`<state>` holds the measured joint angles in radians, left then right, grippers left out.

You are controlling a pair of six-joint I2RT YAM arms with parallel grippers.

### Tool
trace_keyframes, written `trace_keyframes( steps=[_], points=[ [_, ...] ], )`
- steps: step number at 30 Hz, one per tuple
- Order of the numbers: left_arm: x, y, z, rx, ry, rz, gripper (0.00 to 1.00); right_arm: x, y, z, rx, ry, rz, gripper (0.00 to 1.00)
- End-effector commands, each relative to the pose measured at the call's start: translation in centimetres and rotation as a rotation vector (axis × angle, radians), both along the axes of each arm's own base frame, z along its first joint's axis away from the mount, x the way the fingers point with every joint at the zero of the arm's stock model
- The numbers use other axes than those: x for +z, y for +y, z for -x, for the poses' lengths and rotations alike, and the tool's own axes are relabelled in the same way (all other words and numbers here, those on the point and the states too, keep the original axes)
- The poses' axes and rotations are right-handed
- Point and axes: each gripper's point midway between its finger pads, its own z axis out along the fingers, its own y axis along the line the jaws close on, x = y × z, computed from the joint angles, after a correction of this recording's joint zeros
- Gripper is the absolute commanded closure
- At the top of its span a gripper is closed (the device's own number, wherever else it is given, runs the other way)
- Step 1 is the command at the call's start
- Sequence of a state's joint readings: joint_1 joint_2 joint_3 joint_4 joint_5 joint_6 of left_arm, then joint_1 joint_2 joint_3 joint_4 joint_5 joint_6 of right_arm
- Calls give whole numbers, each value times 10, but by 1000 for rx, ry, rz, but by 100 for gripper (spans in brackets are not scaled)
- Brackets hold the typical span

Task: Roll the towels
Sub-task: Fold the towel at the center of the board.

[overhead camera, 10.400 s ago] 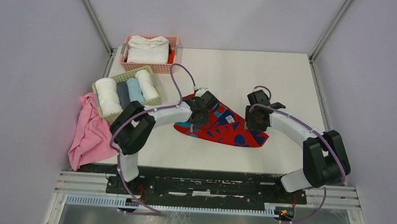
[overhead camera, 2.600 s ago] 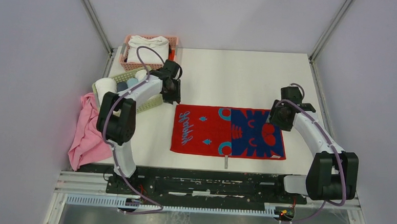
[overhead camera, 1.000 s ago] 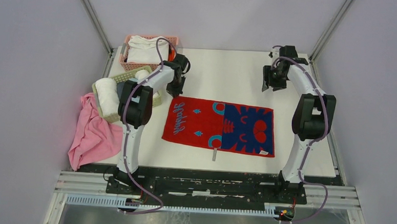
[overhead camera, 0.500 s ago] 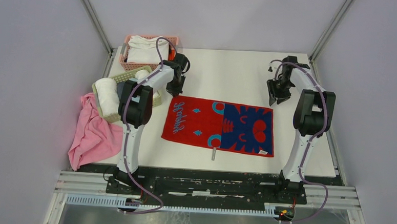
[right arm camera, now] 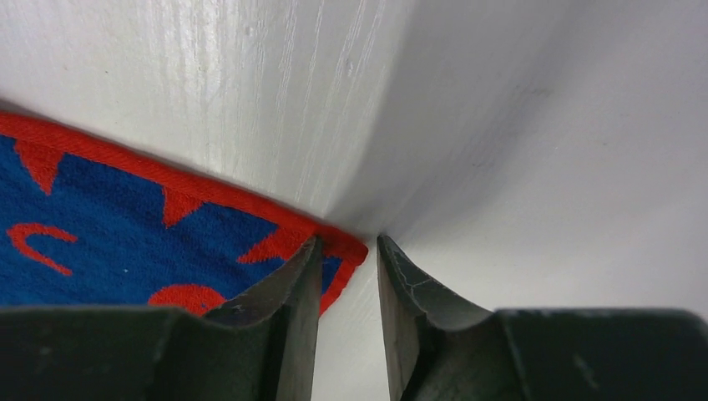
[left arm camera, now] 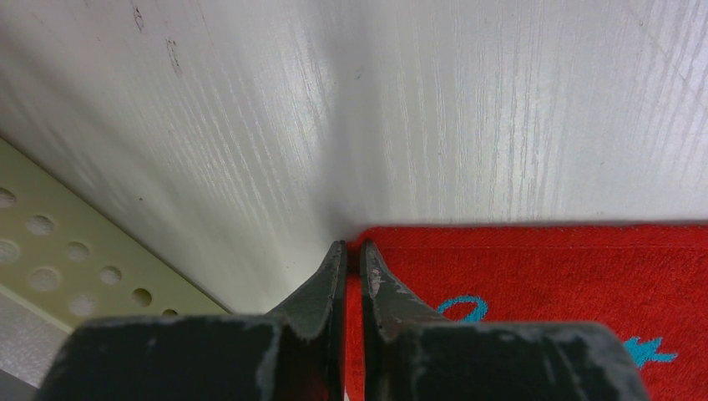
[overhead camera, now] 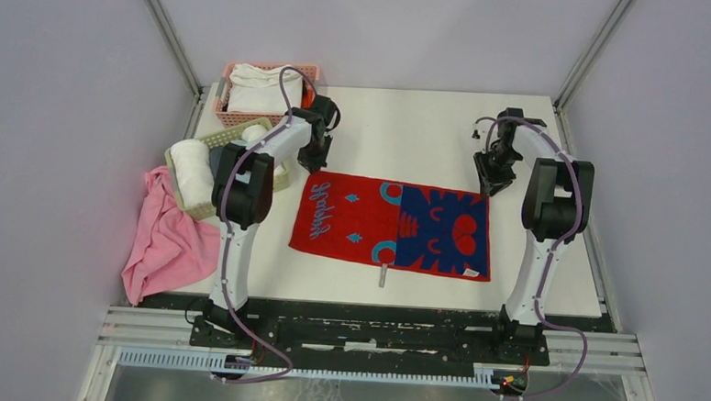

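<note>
the red towel is spread flat on the surface, its 10 o'clock corner pinched in the near-shut left jaws, its 2 o'clock corner straddled — ungripped — by narrowly parted right jaws. corner-grasping judged in hand; right closure needed next.

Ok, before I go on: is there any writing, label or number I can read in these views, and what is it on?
On the red towel, left end: teal cursive lettering, lying sideways, too small to read; the left wrist view catches only stray strokes of it.
At its near right corner: small white tag, too small to read.
No other text shows.
</note>
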<state>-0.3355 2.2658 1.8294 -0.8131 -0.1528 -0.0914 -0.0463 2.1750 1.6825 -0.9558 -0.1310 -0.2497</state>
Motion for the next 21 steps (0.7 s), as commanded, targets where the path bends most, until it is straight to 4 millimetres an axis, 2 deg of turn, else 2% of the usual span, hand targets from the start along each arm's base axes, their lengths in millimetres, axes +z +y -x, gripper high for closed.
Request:
trace_keyframes(
  steps=[1,5,8,10,12,15,21],
  points=[
    [-21,3,-1,-39,30,-13,97,-18,7,8,51,56,20,63],
    [-22,3,-1,-40,30,-14,97,-26,8,15,72,93,47,70],
    [-21,4,-1,-38,29,-16,97,-27,4,10,60,75,82,80],
    [-17,5,-3,-36,17,-11,97,-22,0,3,52,46,101,91],
    [-11,3,-8,-34,-5,8,97,-13,-4,-7,37,13,127,99],
    [8,2,-25,-17,-68,55,97,9,-14,-30,9,-74,178,99],
    [57,3,-72,2,-217,134,97,56,-30,-64,-11,-247,254,99]
  ],
)
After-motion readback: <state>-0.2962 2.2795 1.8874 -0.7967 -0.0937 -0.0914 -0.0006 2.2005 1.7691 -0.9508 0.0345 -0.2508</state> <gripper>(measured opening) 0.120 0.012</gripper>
